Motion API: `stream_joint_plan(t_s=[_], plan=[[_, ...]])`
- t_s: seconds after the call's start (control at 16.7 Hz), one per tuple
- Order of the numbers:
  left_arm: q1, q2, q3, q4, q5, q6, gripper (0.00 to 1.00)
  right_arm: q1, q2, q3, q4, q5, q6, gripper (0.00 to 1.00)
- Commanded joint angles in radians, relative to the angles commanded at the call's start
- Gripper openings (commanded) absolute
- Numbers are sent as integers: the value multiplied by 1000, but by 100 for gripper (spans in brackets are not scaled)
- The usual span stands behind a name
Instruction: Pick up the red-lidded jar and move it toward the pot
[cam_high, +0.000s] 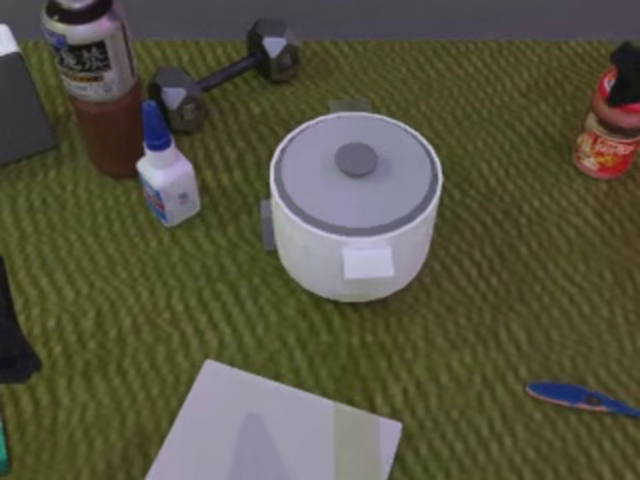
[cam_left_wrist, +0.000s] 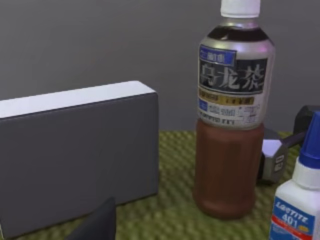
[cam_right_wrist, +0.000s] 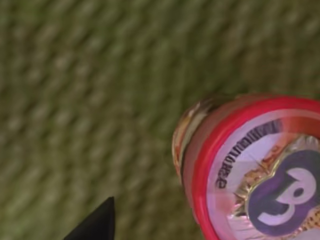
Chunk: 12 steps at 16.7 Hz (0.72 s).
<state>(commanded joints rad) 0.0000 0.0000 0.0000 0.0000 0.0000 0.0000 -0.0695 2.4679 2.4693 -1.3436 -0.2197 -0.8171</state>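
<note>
The red-lidded jar (cam_high: 607, 135) stands upright at the far right of the table, well apart from the pot (cam_high: 355, 205), a large white pot with a grey lid in the middle. My right gripper (cam_high: 625, 85) hovers just over the jar's lid and hides part of it. In the right wrist view the red lid (cam_right_wrist: 260, 170) fills one corner, and one dark fingertip (cam_right_wrist: 97, 225) stands clear of it over bare mat, so the gripper is open with nothing in it. My left gripper (cam_high: 12, 345) is parked at the table's left edge, open.
At the back left stand a tall brown bottle (cam_high: 95, 85), a white glue bottle (cam_high: 166, 175) and a grey box (cam_high: 20, 100). A dumbbell (cam_high: 225, 75) lies behind the pot. A white sheet (cam_high: 275, 430) lies front centre, and a blue tool (cam_high: 580, 397) front right.
</note>
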Motion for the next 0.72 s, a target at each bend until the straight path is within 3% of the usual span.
stream_joint_plan(t_s=[0.24,0.72], plan=[[0,0,0,0,0,0,100,-5,113,121,-53,-6,-38,100],[0,0,0,0,0,0,100,2,117,85,-13,-5,-31,100]])
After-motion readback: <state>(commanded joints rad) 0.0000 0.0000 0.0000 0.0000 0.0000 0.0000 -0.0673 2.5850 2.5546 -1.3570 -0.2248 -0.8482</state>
